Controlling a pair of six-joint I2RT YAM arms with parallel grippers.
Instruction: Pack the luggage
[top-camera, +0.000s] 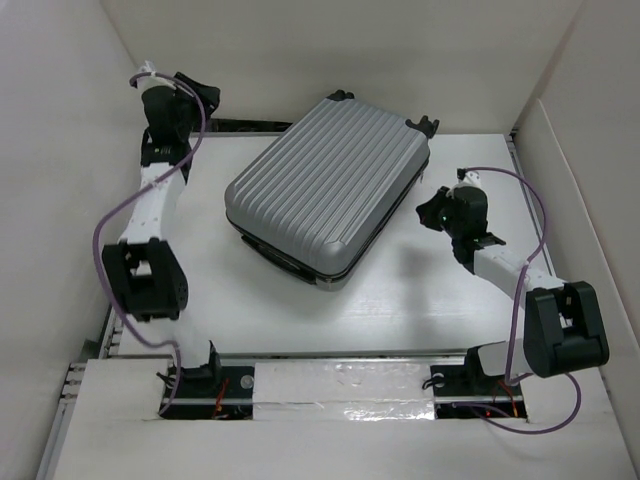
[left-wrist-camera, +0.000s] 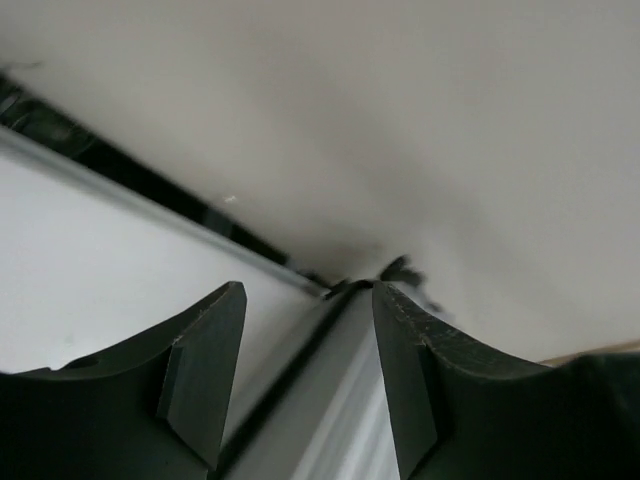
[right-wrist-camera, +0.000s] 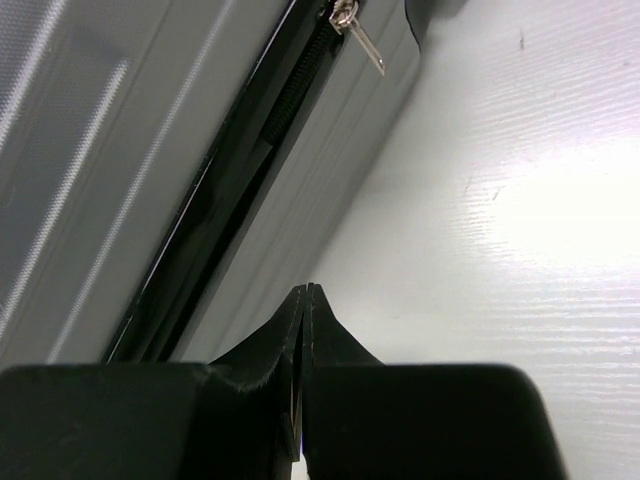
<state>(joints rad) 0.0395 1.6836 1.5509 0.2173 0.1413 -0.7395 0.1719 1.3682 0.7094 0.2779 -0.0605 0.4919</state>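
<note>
The luggage (top-camera: 328, 185), a silver-grey ribbed hard-shell suitcase, lies closed and flat on the white table, with its black wheels at the far end. My left gripper (top-camera: 205, 100) hovers off the case's far left corner, near the back wall. In the left wrist view that gripper (left-wrist-camera: 308, 290) is open with nothing between its fingers. My right gripper (top-camera: 424, 212) sits just off the case's right side, low over the table. Seen from the right wrist, it (right-wrist-camera: 308, 290) is shut and empty, beside the luggage (right-wrist-camera: 120, 150) and its zip pull (right-wrist-camera: 357, 32).
White walls enclose the table at the back (top-camera: 330, 50), left and right. A dark gap (left-wrist-camera: 150, 180) runs along the table's far edge by the wall. Bare white tabletop (top-camera: 400, 310) lies between the case and the arm bases.
</note>
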